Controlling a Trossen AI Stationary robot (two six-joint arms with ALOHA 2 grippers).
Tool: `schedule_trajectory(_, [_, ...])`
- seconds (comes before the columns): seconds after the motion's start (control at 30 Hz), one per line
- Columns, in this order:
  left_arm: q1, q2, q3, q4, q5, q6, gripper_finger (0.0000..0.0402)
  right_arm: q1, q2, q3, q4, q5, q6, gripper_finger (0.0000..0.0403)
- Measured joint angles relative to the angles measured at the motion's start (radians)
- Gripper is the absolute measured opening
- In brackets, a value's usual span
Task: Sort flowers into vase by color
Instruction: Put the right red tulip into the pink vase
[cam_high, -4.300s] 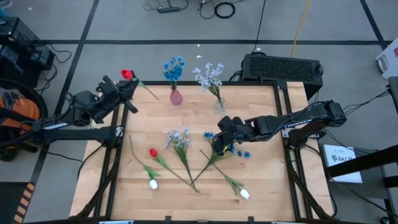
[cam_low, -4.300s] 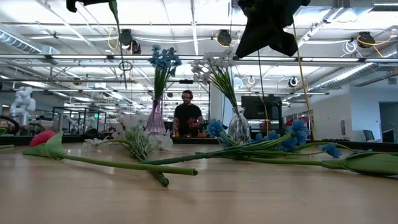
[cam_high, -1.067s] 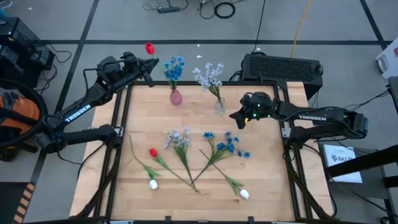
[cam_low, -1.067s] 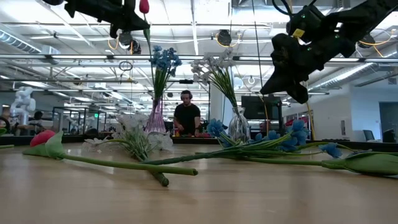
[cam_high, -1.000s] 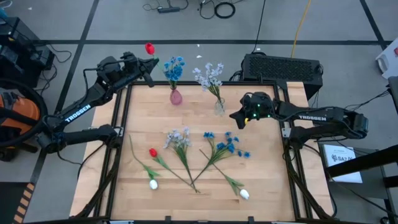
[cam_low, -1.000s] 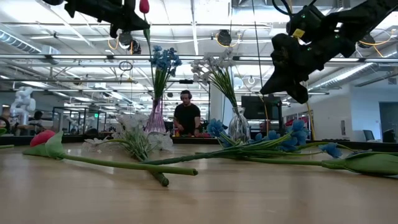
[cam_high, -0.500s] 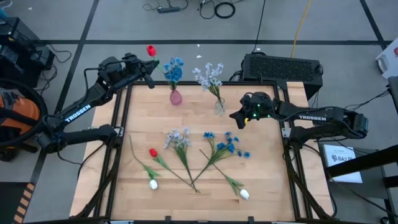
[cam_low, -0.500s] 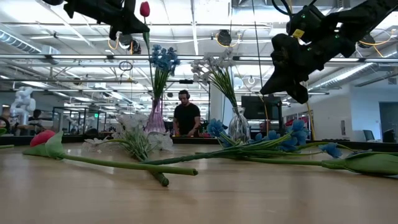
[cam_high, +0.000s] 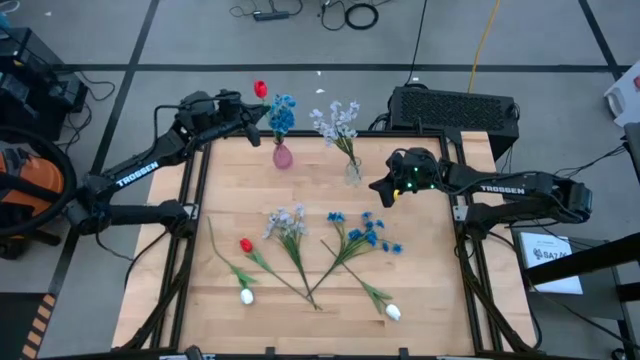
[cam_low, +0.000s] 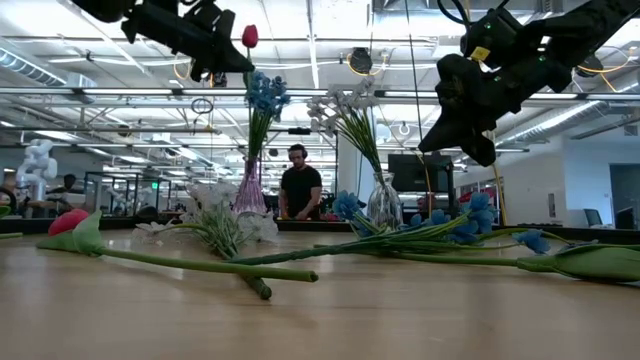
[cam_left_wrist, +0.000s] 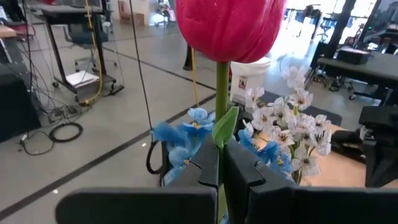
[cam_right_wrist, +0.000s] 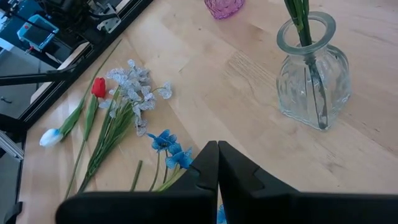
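Observation:
My left gripper (cam_high: 243, 108) is raised over the table's far left edge, shut on a red tulip (cam_high: 261, 89) whose bud (cam_low: 249, 36) stands just left of the blue flowers (cam_high: 281, 110) in the pink vase (cam_high: 283, 155). A clear vase (cam_high: 353, 171) beside it holds a lavender-white spray (cam_high: 338, 120). My right gripper (cam_high: 376, 190) hovers shut and empty near the clear vase (cam_right_wrist: 313, 68). On the table lie a lavender-white spray (cam_high: 288, 224), a red tulip (cam_high: 246, 245), blue flowers (cam_high: 366, 234) and two white tulips (cam_high: 246, 296) (cam_high: 392, 312). My left gripper pinches the red tulip's green stem (cam_left_wrist: 222, 106) a short way below the bud (cam_left_wrist: 227, 28), between its two fingers (cam_left_wrist: 208, 167). The fingers lie across the stem. The tulip is lifted clear of the table, upright, with its bud above the fingers.
A black box (cam_high: 455, 108) sits beyond the table's far right corner. The flowers lie across the middle and near part of the wooden table (cam_high: 430, 290). A person (cam_low: 301, 185) stands in the room behind the table.
My left gripper has carried the red tulip toward the table's right, closing on the blue flowers in the pink vase, and dropped slightly. It stays shut on the stem, and the tulip stays upright.

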Motion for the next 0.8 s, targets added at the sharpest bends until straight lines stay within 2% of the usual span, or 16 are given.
schedule_trajectory(0.4, [-0.041,0.08,-0.019,-0.035,-0.005,-0.018,0.0004,0.0,0.0,0.0,0.0,0.0,-0.001,0.0])
schedule_trajectory(0.8, [-0.08,0.079,-0.028,-0.129,-0.087,-0.04,0.0004,0.0,0.0,0.0,0.0,-0.001,-0.019,0.0])
